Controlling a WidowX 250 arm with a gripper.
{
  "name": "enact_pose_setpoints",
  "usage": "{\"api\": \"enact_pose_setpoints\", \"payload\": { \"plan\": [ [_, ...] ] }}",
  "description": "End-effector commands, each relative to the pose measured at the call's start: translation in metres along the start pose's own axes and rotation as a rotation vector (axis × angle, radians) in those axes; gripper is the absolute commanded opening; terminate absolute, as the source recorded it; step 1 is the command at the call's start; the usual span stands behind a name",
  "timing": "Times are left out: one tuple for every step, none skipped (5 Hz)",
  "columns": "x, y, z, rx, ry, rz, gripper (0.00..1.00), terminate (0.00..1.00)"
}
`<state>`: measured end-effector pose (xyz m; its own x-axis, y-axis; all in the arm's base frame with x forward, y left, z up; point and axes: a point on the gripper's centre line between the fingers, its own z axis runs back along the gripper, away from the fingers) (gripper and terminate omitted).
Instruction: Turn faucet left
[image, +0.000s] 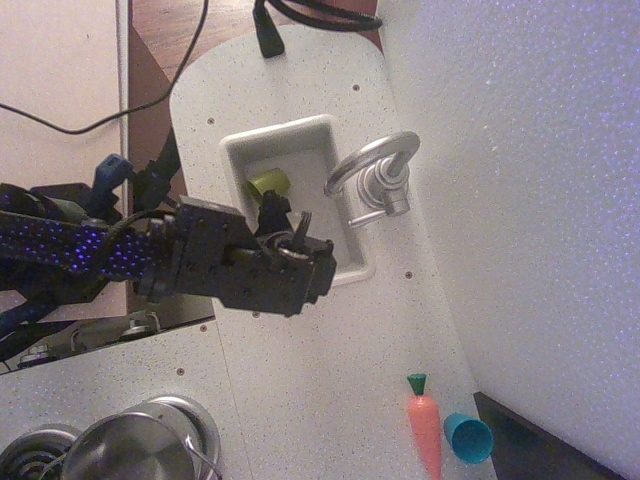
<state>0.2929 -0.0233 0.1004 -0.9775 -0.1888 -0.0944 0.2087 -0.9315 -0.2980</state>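
The faucet (378, 172) is a small shiny silver tap on the white counter at the right rim of the sink (290, 130). Its arched spout curves left over the basin, and a thin lever sticks out towards the basin below the base. My gripper (288, 218) hangs over the sink's lower left part, left of the faucet and apart from it. Its two dark fingers (271, 208) seem slightly spread with nothing between them. The black wrist block hides the sink's lower left corner.
A green object (268, 182) lies in the sink next to my fingers. An orange toy carrot (426, 428) and a blue cup (467, 437) lie at the lower right. A steel pot (140, 452) stands at the lower left. A white wall (530, 200) runs along the right.
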Motion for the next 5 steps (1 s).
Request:
{"api": "enact_pose_setpoints", "payload": {
  "plan": [
    [0.0, 0.0, 0.0, 0.0, 0.0, 0.0, 1.0, 0.0],
    [-0.021, 0.023, 0.009, 0.036, -0.005, -0.06, 1.0, 0.0],
    [-0.057, 0.034, 0.048, 0.202, 0.071, -0.008, 1.0, 0.0],
    [-0.081, 0.046, 0.055, 0.315, 0.103, 0.012, 1.0, 0.0],
    [-0.067, 0.045, 0.045, 0.3, 0.079, -0.008, 1.0, 0.0]
  ]
}}
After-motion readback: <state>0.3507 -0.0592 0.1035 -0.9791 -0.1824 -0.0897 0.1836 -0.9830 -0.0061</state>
